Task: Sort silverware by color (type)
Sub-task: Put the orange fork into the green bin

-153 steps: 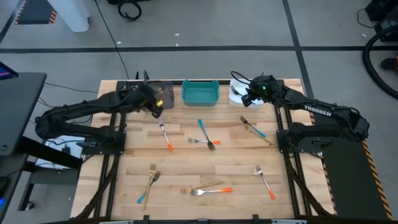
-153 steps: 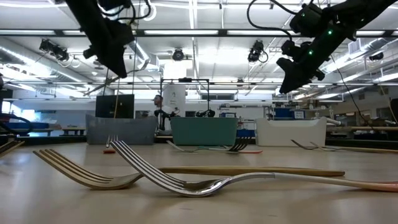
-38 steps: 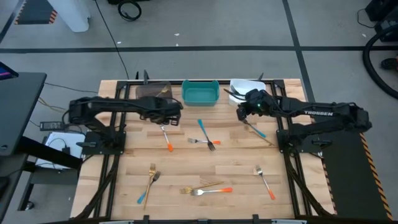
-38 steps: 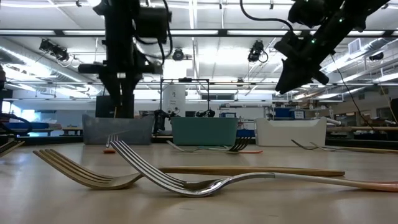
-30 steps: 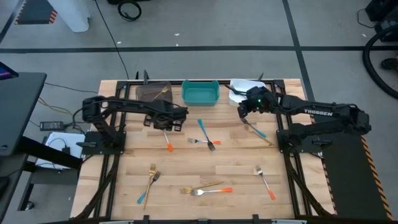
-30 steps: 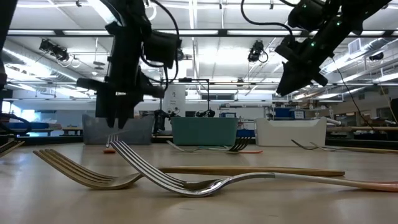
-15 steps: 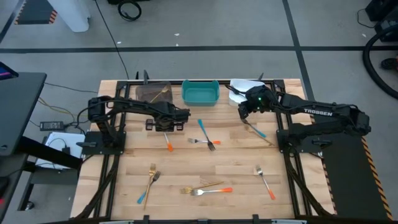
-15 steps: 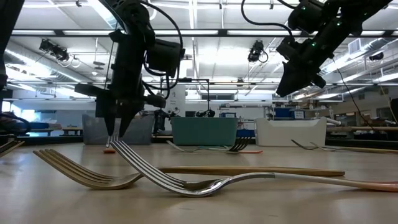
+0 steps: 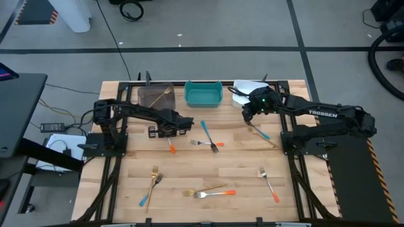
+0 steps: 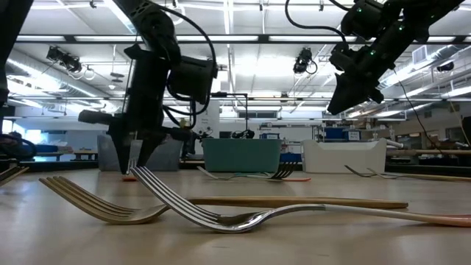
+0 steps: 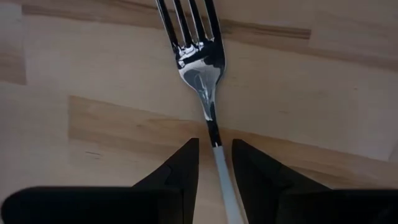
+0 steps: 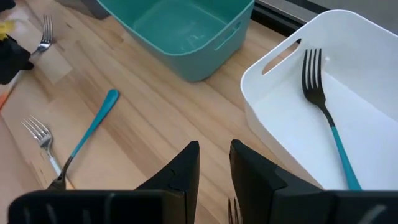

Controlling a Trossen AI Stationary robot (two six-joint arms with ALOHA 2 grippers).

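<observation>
My left gripper [image 9: 169,130] is open and low at the table [image 10: 136,165]. Its fingers stand on either side of the neck [image 11: 213,134] of a silver fork with an orange handle [image 9: 170,141], without touching it; the fork lies flat on the wood. My right gripper [image 9: 247,115] is open and holds nothing. It hovers high [image 10: 343,101] over the table just in front of the white bin [image 12: 373,143]. A dark-tined fork with a teal handle [image 12: 324,106] lies in that bin. More forks lie scattered over the table.
The brown bin [image 9: 155,94] holds a gold fork, and the teal bin [image 9: 203,94] sits beside it at the far edge. A teal-handled utensil [image 9: 206,131], a small fork [image 9: 206,144], gold forks [image 9: 153,180] and orange-handled forks [image 9: 212,192] [image 9: 270,185] lie on the table.
My left gripper has moved a little toward the near edge and come down to the table, so its open fingers now stand on either side of the orange-handled fork's neck. The fork has not moved.
</observation>
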